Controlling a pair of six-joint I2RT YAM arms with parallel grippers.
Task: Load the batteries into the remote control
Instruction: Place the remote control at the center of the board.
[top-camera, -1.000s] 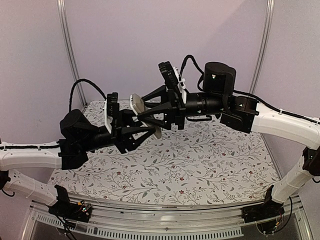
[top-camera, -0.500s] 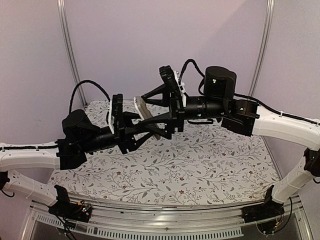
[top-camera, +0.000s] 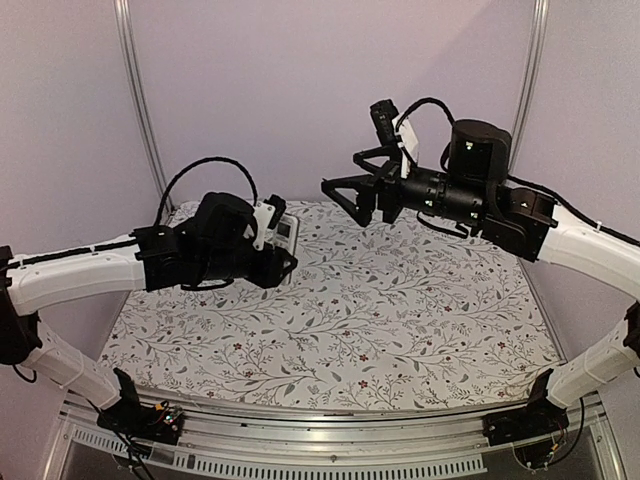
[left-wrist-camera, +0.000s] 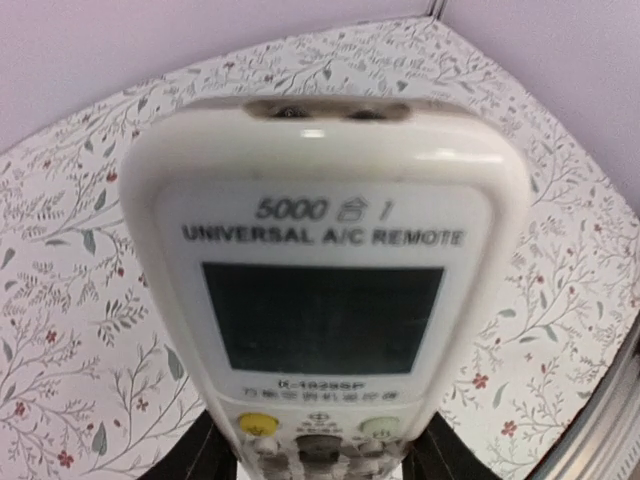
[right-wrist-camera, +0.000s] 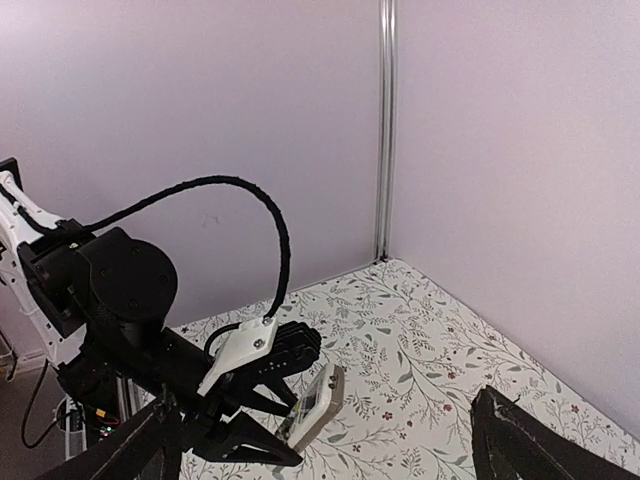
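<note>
Remote control (top-camera: 285, 232): is being held off the table by its lower, button end, over the left rear part of the floral cloth (top-camera: 400, 310).
Remote's position in the pincer: its button end is sitting between the two dark fingers (left-wrist-camera: 205, 455) of the left gripper (top-camera: 278, 250), one finger pressing on each long edge. The rest of the body is sticking up from the fingers, toward the wrist camera.
Remote's face: is turning its dark display window (left-wrist-camera: 322, 317) toward the left wrist camera, under the printed words "UNIVERSAL A/C REMOTE". A yellow button (left-wrist-camera: 258, 424) and a pale green button (left-wrist-camera: 378, 428) are showing just below the window.
Left gripper: is clamping the remote at a part-way spread, as wide as the handset.
Right gripper (top-camera: 342, 178): is hanging in the air over the right rear of the cloth, jaws standing wide with nothing between them. It is pointing leftward and is well apart from the remote.
</note>
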